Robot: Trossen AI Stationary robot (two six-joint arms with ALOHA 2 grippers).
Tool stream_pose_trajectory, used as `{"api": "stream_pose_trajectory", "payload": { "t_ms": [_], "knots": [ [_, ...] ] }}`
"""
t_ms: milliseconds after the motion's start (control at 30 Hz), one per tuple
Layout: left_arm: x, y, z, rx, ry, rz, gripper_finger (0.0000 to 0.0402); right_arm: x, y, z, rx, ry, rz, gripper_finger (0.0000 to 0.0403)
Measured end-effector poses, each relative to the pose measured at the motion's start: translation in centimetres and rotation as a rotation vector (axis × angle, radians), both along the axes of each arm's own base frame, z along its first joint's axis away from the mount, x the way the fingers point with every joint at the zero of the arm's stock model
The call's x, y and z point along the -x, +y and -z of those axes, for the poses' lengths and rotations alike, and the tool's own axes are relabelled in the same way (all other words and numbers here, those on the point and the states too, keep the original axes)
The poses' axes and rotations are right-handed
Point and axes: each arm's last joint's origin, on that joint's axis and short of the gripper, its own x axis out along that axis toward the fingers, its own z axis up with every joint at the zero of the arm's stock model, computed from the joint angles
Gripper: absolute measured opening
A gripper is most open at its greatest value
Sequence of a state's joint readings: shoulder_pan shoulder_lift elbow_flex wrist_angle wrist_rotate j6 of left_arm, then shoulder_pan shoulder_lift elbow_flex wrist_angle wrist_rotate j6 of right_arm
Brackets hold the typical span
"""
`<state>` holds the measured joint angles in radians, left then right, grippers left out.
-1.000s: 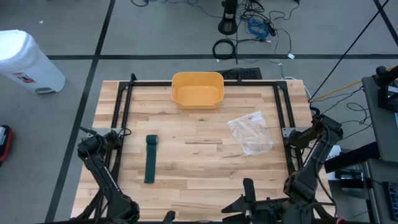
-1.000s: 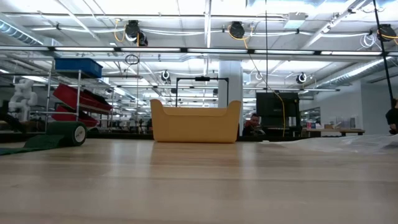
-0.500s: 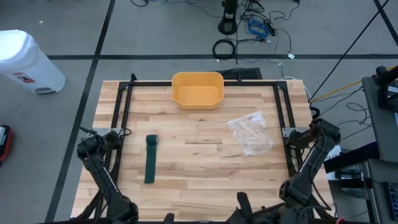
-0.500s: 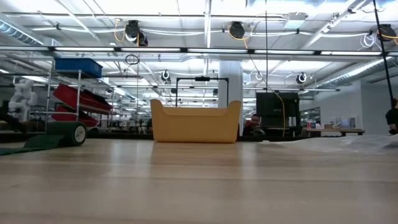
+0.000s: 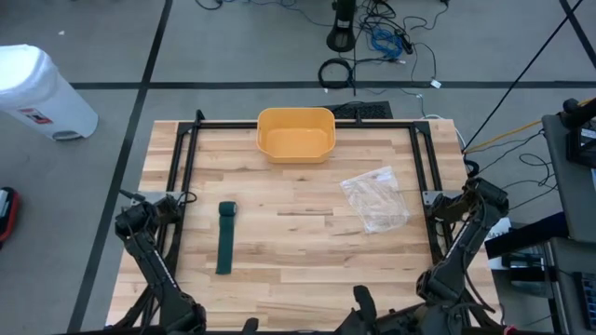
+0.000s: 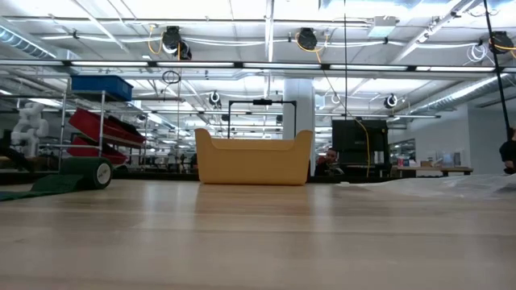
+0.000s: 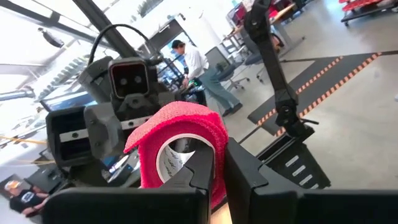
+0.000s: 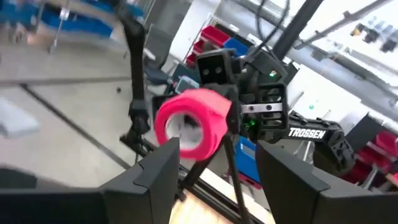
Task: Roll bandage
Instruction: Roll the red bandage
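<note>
A red bandage roll [image 7: 180,146] sits in my shut left gripper [image 7: 222,163], off the table's near edge. My right gripper [image 8: 217,155] is open and empty, facing the roll [image 8: 189,121] from a short way off. In the high view both grippers lie at the picture's bottom edge, the right one [image 5: 358,305] partly cut off. A dark green bandage [image 5: 224,239] lies flat on the table's left part. Its rolled end [image 5: 227,209] points to the far side and also shows in the low view [image 6: 85,172]. My left gripper holds the red roll by its wall [image 7: 214,158]. The red band runs down between the two fingers, with one finger [image 7: 198,180] at the roll's hollow core and the other [image 7: 249,180] outside. The roll is lifted clear, its open end toward the wrist camera.
A yellow bin [image 5: 295,134] stands at the table's far middle. A clear plastic bag [image 5: 375,199] lies to the right of centre. A black frame [image 5: 182,158] runs round the table. People show in the room beyond.
My right gripper has drawn a little toward the table's near edge and left, so less of it shows in the high view. The green bandage, the bin and the bag have kept still.
</note>
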<state>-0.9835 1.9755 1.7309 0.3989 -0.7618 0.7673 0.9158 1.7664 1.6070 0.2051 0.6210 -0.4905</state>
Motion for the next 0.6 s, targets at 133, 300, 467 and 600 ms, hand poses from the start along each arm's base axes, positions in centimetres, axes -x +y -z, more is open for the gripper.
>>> {"api": "stream_pose_trajectory", "payload": {
  "t_ms": [133, 300, 467, 600],
  "knots": [
    [-0.2, 0.2, 0.0, 0.0, 0.001, -0.011, 0.0026, -0.6, -0.5, -0.1, -0.043, 0.009, 0.017, 0.0197],
    [-0.3, 0.2, 0.0, 0.0, 0.003, -0.021, 0.0026, -0.6, -0.4, 0.0, -0.053, 0.014, -0.037, 0.0197],
    [-0.4, 0.4, 0.2, -0.015, 0.021, -0.066, 0.0026, -0.7, -0.4, 0.0, -0.074, 0.019, -0.111, 0.0197],
    [-0.4, 0.4, 0.2, -0.014, 0.021, -0.071, 0.0026, -1.4, -0.5, 0.4, -0.041, 0.01, -0.084, 0.0197]
  ]
}}
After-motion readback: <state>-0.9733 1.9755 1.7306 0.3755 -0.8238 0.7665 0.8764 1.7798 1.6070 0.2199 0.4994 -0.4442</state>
